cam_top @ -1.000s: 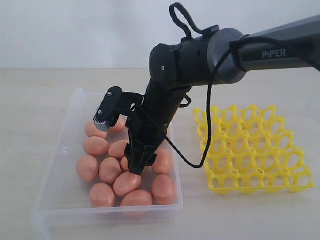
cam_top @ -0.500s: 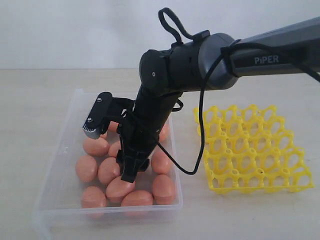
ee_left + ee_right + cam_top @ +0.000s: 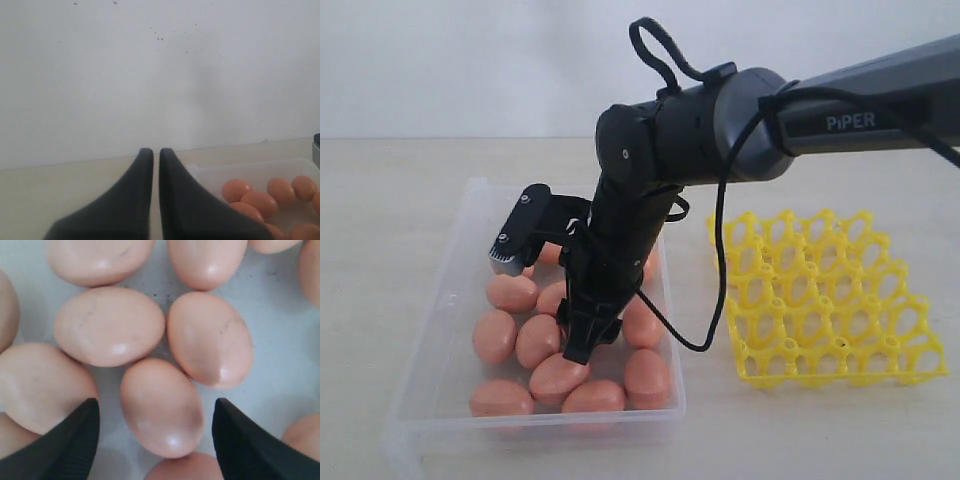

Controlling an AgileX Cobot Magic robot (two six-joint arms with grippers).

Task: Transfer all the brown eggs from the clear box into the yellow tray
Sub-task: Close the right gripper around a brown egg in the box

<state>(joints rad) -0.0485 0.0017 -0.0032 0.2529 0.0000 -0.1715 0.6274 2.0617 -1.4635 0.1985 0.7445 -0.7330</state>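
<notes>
Right gripper (image 3: pixel 155 412) slides left and lower in box (image 3: pixel 450 300) vs a sec ago, wide open, straddling egg (image 3: pixel 161 407) right below. Egg long axis crosswise to closing line, so easy pinch imo.

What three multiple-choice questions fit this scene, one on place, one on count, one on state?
1. Where are the eggs? A) in a bowl B) in the clear box C) on a plate
2. How many eggs sit in the yellow tray? A) six B) three C) none
3. The right gripper's jaws are: A) open astride an egg B) shut on an egg C) shut, empty
Answers: B, all lie in it; C, every cup is bare; A, the wrist view shows them apart, an egg between.
</notes>
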